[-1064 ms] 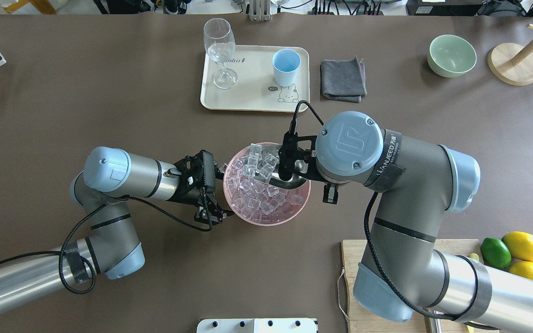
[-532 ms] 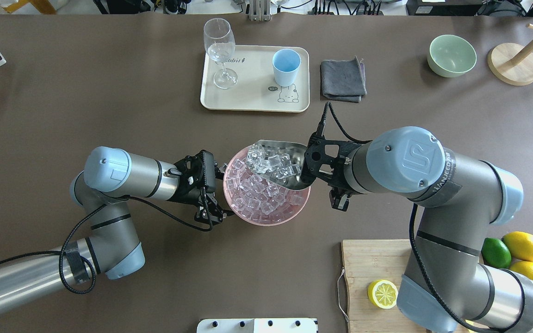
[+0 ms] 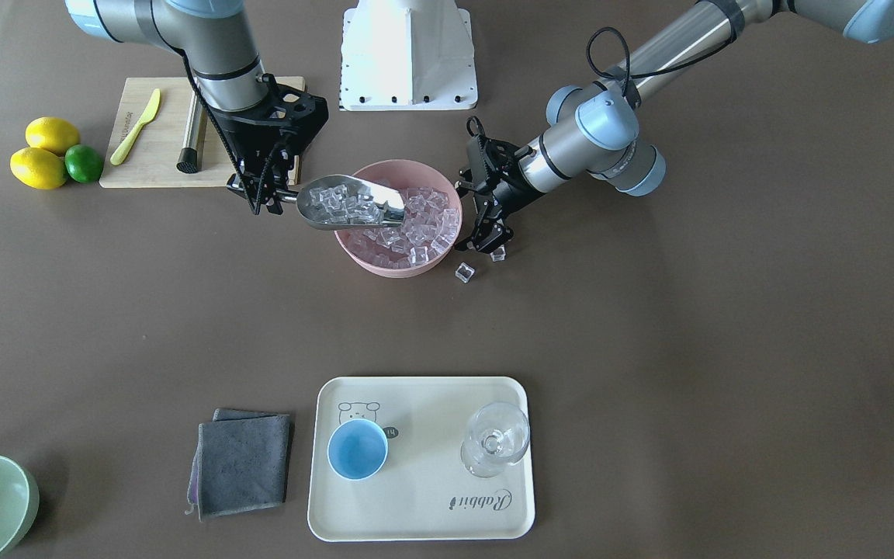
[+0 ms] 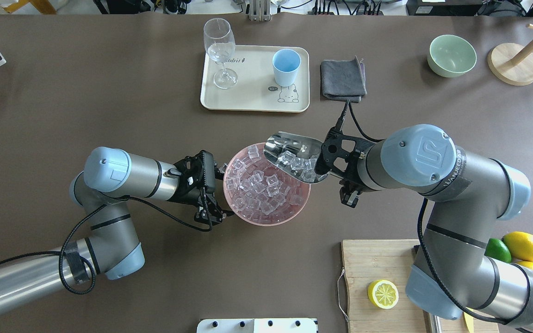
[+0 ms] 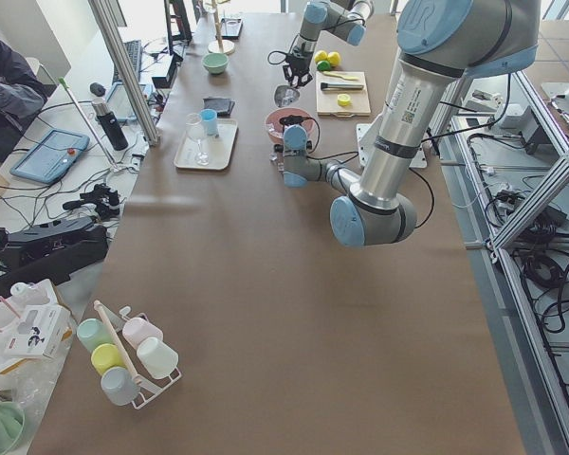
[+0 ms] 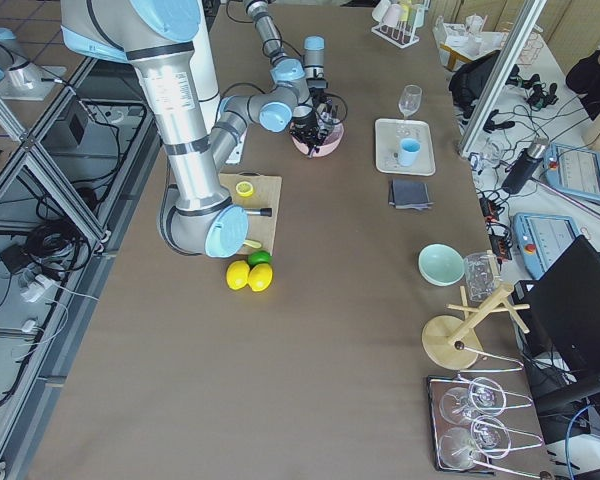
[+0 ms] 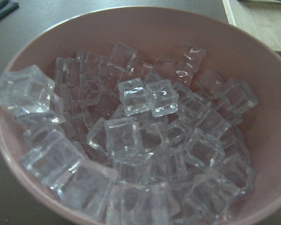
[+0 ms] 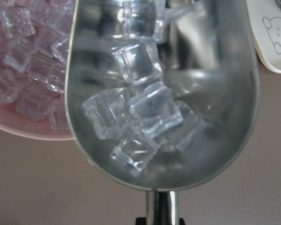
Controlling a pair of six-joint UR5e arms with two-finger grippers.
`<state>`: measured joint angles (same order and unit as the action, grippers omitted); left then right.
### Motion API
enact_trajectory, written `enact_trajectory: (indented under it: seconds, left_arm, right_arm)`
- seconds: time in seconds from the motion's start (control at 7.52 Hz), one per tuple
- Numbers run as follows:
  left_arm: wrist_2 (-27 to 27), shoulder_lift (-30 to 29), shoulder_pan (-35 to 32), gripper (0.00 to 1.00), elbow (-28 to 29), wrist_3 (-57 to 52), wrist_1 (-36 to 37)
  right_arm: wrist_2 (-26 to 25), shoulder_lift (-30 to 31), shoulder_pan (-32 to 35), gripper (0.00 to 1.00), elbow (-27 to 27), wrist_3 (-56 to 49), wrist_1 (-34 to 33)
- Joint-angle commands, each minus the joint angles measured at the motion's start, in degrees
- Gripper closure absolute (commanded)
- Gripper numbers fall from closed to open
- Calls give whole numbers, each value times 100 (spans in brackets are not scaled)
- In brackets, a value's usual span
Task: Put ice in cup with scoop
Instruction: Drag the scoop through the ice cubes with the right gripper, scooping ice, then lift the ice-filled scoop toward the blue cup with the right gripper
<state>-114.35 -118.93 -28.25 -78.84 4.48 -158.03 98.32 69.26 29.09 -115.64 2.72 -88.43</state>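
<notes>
Ice (image 8: 150, 110) is sitting in a small heap inside the trough of the scoop (image 4: 294, 157). We are seeing the scoop's short handle running back into the right gripper (image 3: 265, 196), whose jaws are pinching it. In the right wrist view the handle is leaving the trough at the bottom edge, between two dark finger parts. So the loaded trough is lying just ahead of the jaws, not between them.

From overhead we are finding the scoop hanging above the far right rim of the pink bowl (image 4: 266, 224), partly over the bowl and partly over the table (image 4: 109, 92). Its open mouth is pointing toward the far side and the robot's left. More cubes are filling the bowl beneath it.

We are seeing the cup (image 4: 286, 64) standing upright on the tray (image 4: 252, 104), well apart from the scoop and on the far side of the bowl, with the stemmed glass (image 4: 220, 51) standing on the same tray.

The left gripper (image 4: 211, 215) is sitting just beside the bowl's near left rim. Its jaws are spread, not clamping the rim. In the front view two loose cubes (image 3: 464, 272) are lying on the table just beside the bowl, close to that gripper.
</notes>
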Motion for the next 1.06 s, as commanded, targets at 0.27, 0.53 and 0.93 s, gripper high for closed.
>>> enact_trajectory:
  seconds: [0.27,0.53,0.93]
  left_arm:
    - [0,-8,-5,2,0,0,0]
    - [0,-8,-14,2,-9,0,87]
    - [-9,36,-145,2,-35,9,149]
  right_arm:
    - [1889,-262,1446,100,751,141,-587]
    - [2636,-998,2036,100,1532,141,-1319]
    - [2719,-2421,2283,100,2500,-34,-3286]
